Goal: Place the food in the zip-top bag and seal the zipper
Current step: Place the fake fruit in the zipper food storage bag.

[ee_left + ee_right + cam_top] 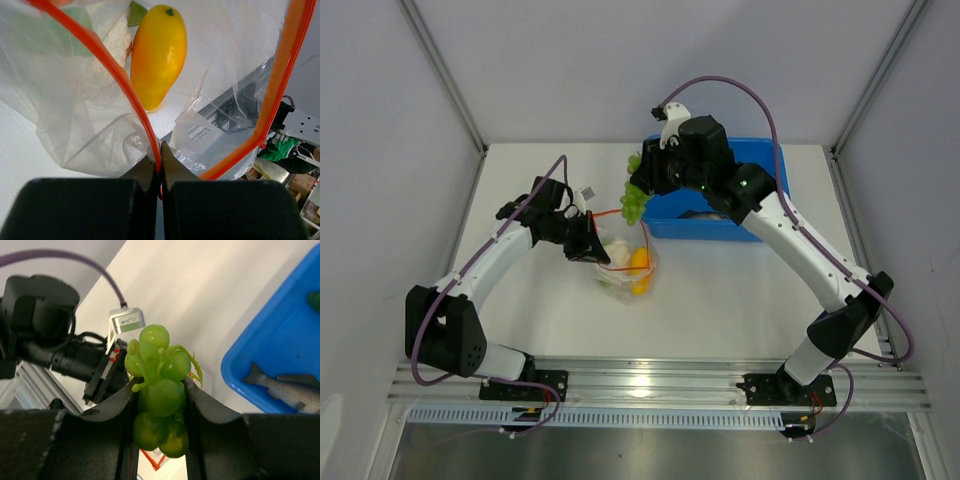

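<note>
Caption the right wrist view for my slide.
Right claw gripping the green cluster, blue bin at right.

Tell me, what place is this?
Probably a robot lab's test booth: white panels wall in the table, both arms bolt to a metal rail, and the right gripper holds a green toy cluster.

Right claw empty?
No, the right claw is shut on the green pea-like cluster, which shows plainly in the right wrist view.

Bright, even overhead light washed the white desk [740,300], leaving only faint, soft shadows beneath the arms. Glare glinted off the crinkles of the zip-top bag [65,110]. The nearest foreground in both wrist views was dark and blurred.
</note>
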Available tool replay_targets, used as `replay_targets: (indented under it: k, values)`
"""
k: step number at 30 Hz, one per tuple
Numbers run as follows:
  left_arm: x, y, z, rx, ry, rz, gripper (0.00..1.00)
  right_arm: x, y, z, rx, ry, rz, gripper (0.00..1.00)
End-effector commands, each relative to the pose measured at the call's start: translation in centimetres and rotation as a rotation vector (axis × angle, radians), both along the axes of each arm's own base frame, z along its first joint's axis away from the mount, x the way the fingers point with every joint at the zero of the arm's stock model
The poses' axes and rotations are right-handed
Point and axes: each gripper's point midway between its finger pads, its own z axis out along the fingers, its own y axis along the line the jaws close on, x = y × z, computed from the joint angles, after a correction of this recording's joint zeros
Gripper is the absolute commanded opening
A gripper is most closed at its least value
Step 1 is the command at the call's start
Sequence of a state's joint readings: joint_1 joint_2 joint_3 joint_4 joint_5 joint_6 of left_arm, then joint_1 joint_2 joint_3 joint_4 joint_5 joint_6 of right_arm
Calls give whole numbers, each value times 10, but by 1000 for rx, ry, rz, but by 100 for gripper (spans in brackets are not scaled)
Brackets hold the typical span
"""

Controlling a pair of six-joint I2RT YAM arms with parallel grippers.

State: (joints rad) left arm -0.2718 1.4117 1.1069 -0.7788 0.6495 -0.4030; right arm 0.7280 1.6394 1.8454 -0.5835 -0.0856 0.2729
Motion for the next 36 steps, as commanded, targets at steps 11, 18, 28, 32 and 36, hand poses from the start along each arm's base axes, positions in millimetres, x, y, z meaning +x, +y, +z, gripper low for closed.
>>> replay_targets:
  k: [11,18,28,32,36]
  values:
    - [9,-1,28,-30,-76,14,1,-46,38,-37,-235,-85,212,0]
    - [10,0,33,-31,-87,20,0,-50,46,-71,-333,-31,240,0]
    - [9,0,34,-33,-84,24,1,-49,47,-104,-413,32,253,11]
    - [8,0,33,-32,-81,24,1,-52,51,-109,-406,55,264,41]
    - [7,0,34,-30,-84,23,1,-51,48,-112,-410,73,230,59]
